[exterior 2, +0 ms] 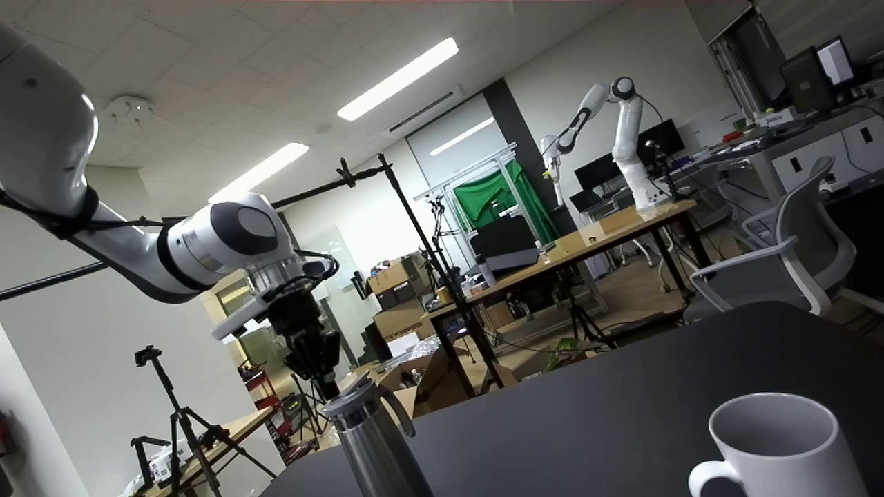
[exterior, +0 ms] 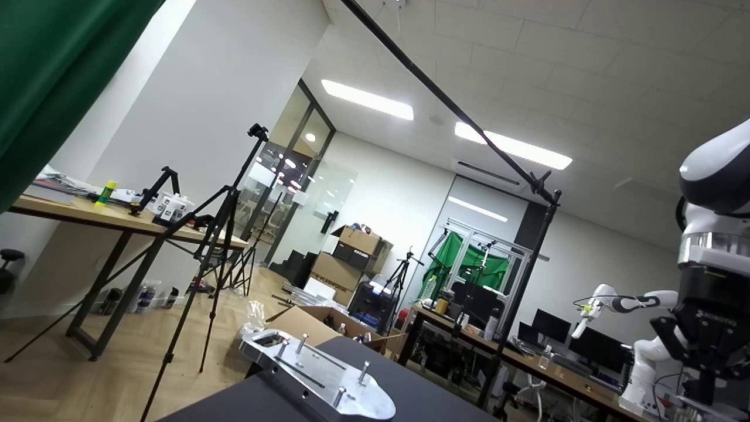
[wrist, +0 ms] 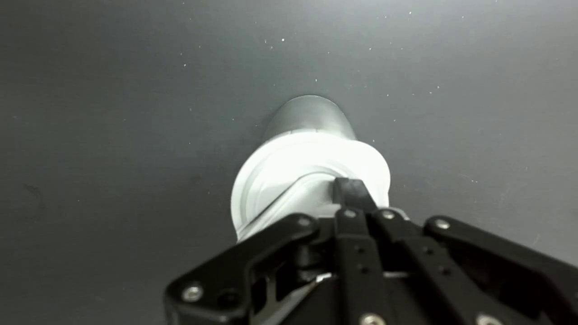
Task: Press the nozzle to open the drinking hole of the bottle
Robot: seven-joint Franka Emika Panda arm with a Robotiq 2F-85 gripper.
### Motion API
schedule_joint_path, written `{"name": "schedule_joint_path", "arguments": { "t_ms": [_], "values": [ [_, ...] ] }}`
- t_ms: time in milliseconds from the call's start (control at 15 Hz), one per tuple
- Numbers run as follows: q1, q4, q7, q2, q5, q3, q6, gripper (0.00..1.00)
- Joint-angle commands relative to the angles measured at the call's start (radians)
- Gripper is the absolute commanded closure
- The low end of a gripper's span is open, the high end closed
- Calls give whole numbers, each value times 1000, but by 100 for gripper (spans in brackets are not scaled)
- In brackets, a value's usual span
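- The white mug [exterior 2: 794, 468] is standing at the near right of the tabletop [exterior 2: 566, 414], well apart from the bottle and probably waiting for a later pour; it is showing only in an exterior view.
- Farther left, the steel bottle [exterior 2: 387, 459] is standing on the tabletop, its handle [exterior 2: 403, 415] jutting right and so, I judge, leaving the lid [exterior 2: 350, 403] reachable from above.
- The hand [exterior 2: 330, 388] is pointing down over the lid, fingertips [wrist: 354, 194] meeting with nothing between them, likely serving as one blunt pusher.
- The wrist view alone is looking down onto the lid's raised ridge [wrist: 293, 203], perhaps the nozzle; whether the fingertips are touching it, I cannot tell.
- Far off, a second robot arm [exterior 2: 628, 134] is standing in both exterior views but missing from the wrist view.
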Motion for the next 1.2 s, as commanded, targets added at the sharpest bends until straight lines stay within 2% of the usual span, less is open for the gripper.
{"name": "schedule_joint_path", "arguments": {
  "t_ms": [0,67,133,200,400,800,867,1067,1133],
  "values": [
    [27,4,79,-78,-65,-22,-51,100],
    [29,0,91,-104,-84,-23,-70,100],
    [29,-12,107,-137,-95,-21,-85,74],
    [28,-22,125,-172,-112,-20,-115,74],
    [20,-41,161,-262,-144,-1,-218,54],
    [-10,-115,141,-422,-115,25,-434,14],
    [-12,-70,122,-360,-118,32,-389,32],
    [-21,-101,121,-407,-117,37,-423,14],
    [-22,-105,120,-410,-116,37,-424,14]
  ]
}}
